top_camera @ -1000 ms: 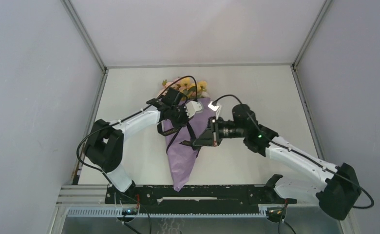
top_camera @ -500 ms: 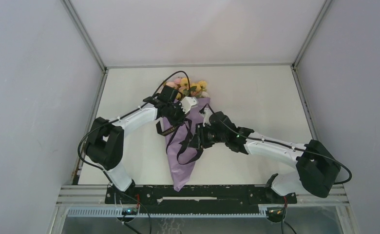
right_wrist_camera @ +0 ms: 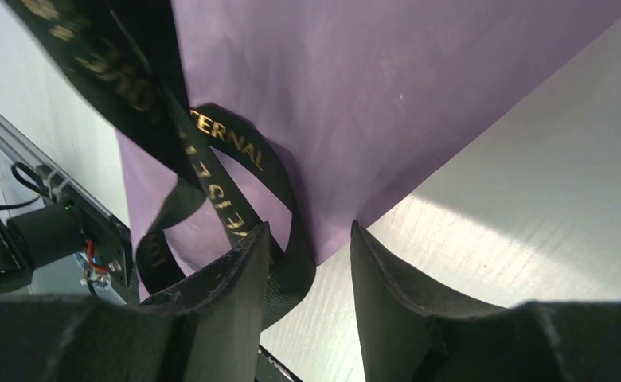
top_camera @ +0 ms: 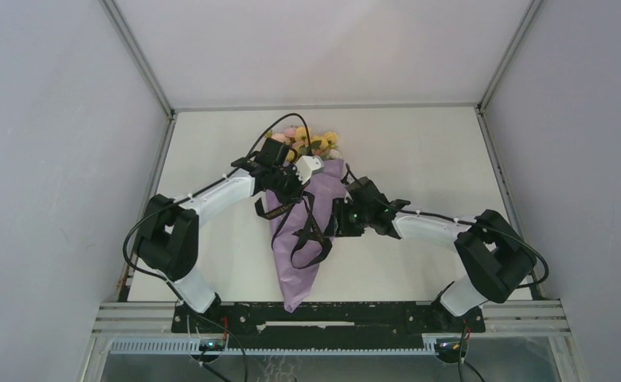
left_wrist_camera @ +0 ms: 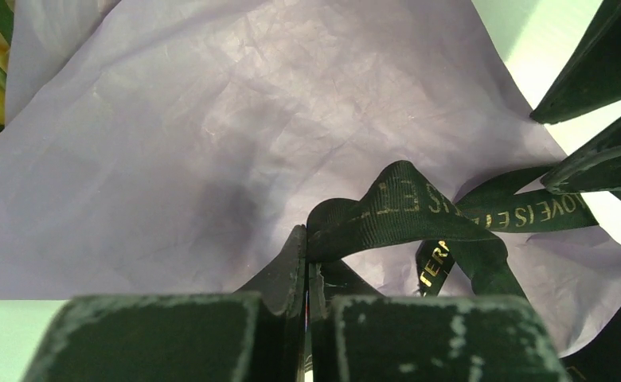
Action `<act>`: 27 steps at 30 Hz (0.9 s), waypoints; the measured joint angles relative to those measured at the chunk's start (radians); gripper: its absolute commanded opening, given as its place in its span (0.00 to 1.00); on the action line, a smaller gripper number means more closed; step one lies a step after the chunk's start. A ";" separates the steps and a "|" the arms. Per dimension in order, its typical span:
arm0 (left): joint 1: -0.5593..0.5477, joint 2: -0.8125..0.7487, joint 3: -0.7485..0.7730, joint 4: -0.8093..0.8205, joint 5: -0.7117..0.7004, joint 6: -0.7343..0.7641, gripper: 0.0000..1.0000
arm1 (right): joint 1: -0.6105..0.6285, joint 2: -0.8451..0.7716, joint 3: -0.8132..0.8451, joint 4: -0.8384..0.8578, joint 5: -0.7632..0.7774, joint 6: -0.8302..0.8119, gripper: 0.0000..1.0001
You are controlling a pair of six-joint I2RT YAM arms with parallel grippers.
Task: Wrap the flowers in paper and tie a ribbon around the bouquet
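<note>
The bouquet (top_camera: 301, 255) is laid flat, with the table (top_camera: 435, 151) beneath it. The flowers (top_camera: 311, 142) are bunched at the bouquet's far, wide end. The paper (left_wrist_camera: 212, 143) makes up its lilac cone, which narrows to a tip at the near end. The ribbon (top_camera: 311, 235) is draped in loose loops across the middle of the bouquet, and gold lettering can be read on it in both wrist views.

The left gripper (left_wrist_camera: 306, 259) is placed over the upper part of the bouquet, just below the blooms. Its jaws are pressed together, and a fold of the ribbon is pinched between their tips.

The right gripper (right_wrist_camera: 307, 239) is set at the bouquet's right edge, low against the table. Its jaws are held apart by a moderate gap, and nothing is clamped between them. A loop of the ribbon lies within that gap, close against one finger, just where the bouquet's paper edge ends. The other finger is clear of the loop.
</note>
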 measured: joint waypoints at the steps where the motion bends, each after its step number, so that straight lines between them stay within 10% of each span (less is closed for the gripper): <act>1: 0.000 -0.001 0.000 0.000 0.000 0.000 0.00 | 0.004 0.018 -0.002 -0.001 -0.012 0.003 0.46; 9: 0.000 -0.007 0.000 0.000 0.002 0.000 0.00 | 0.011 0.047 -0.006 -0.026 -0.076 0.020 0.01; 27: 0.000 -0.007 0.000 -0.001 0.009 0.000 0.00 | 0.196 -0.323 -0.013 -0.098 0.045 -0.047 0.00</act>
